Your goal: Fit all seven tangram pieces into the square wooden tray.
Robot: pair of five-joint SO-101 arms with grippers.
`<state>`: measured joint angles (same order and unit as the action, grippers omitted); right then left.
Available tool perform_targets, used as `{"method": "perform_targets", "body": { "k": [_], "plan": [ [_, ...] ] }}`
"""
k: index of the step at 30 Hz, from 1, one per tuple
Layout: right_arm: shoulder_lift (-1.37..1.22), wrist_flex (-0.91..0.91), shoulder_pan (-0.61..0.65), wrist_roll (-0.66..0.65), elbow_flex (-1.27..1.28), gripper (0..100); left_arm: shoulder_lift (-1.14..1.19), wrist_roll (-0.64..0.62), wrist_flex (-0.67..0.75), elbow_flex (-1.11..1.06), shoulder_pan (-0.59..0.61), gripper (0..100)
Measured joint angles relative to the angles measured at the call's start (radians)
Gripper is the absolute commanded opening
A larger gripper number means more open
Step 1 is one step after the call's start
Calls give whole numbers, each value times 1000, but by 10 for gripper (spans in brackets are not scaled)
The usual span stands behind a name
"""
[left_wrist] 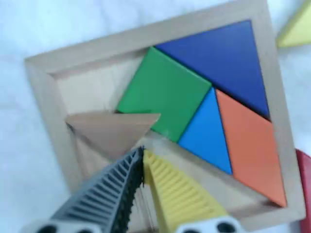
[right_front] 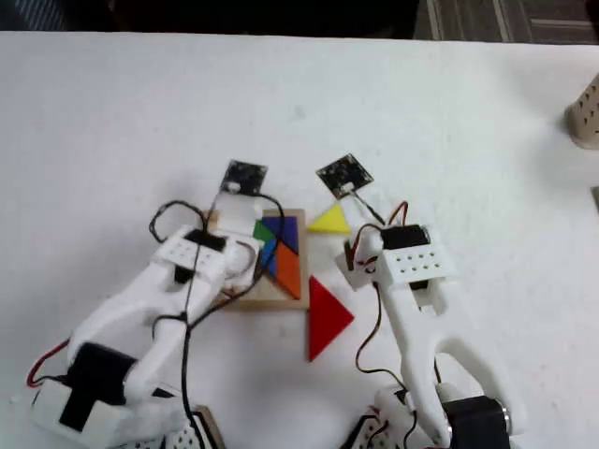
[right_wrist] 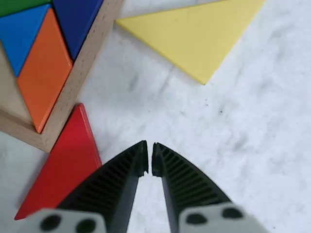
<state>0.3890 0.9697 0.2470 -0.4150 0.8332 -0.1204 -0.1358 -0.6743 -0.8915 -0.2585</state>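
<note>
Seating the tan triangle (left_wrist: 109, 128) looks like the step in hand. The left gripper (left_wrist: 142, 154), fingers pressed together at that piece's corner and seemingly pinching it, hangs low over the wooden tray (left_wrist: 43, 102), above the bare pocket beside the green square (left_wrist: 163, 92). Next the piece needs turning flush against square and rim, then releasing. The right gripper (right_wrist: 149, 160), closed on nothing, points down at the table between the red triangle (right_wrist: 63, 170), just beside the tray's outer edge, and the yellow triangle (right_wrist: 194, 34) farther off.
</note>
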Motion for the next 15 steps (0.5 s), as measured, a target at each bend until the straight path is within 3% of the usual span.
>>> {"method": "perform_targets", "body": {
  "k": [8,15],
  "plan": [
    [0,0,0,0,0,18,12,0,0,20,8,23],
    [0,0,0,0,0,18,12,0,80,20,64,23]
  ]
}}
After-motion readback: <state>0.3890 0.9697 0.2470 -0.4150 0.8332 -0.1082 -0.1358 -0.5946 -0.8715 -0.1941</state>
